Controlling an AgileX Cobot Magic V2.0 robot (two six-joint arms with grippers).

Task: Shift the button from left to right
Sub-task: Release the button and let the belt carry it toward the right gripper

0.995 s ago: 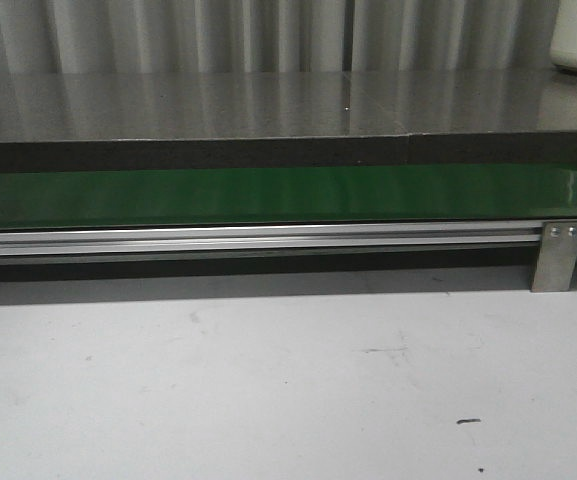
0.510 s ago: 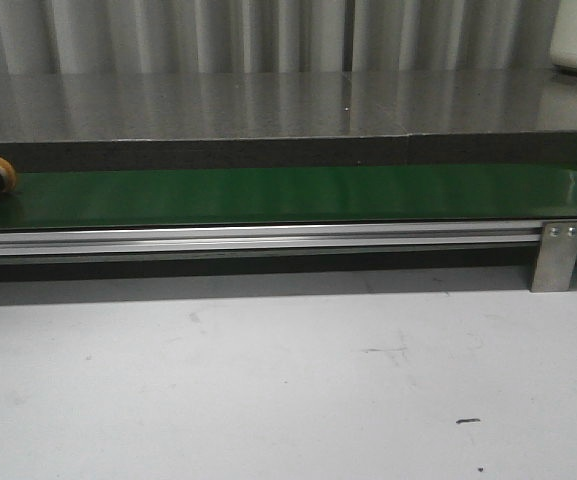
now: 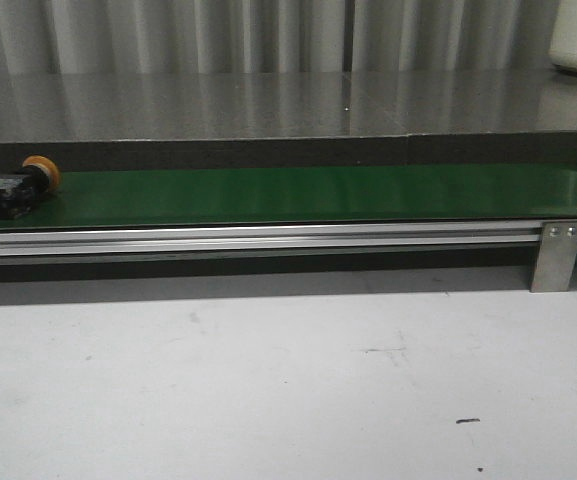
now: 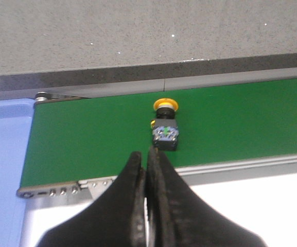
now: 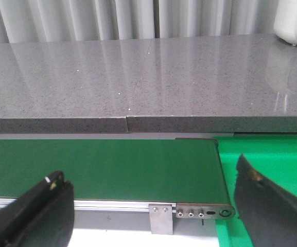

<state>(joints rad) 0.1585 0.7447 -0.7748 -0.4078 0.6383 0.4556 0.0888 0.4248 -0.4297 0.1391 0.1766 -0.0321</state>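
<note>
At the far left end of the green belt (image 3: 298,195) the button (image 3: 16,189) lies on its side, its orange-yellow cap (image 3: 43,171) turned toward the grey counter (image 3: 268,105) behind and its black body toward the aluminium rail (image 3: 258,238). Seen from the left wrist, the same button (image 4: 165,126) sits just beyond the left hand (image 4: 146,159), whose two dark fingers are pressed together with nothing between them, held above the belt's near edge and apart from the button. The right hand (image 5: 153,206) waits over the belt's other end with its fingers spread wide and empty, close to the roller end and the bracket (image 5: 161,218). By the look of it the task is at its very start: the button is on the left and nothing grips it. If the left hand is to take it, the fingers must first part, then come down around the black body rather than the rounded cap, which would likely slip. The belt is already carrying the button along to the right, so the timing of the grasp will matter.
</note>
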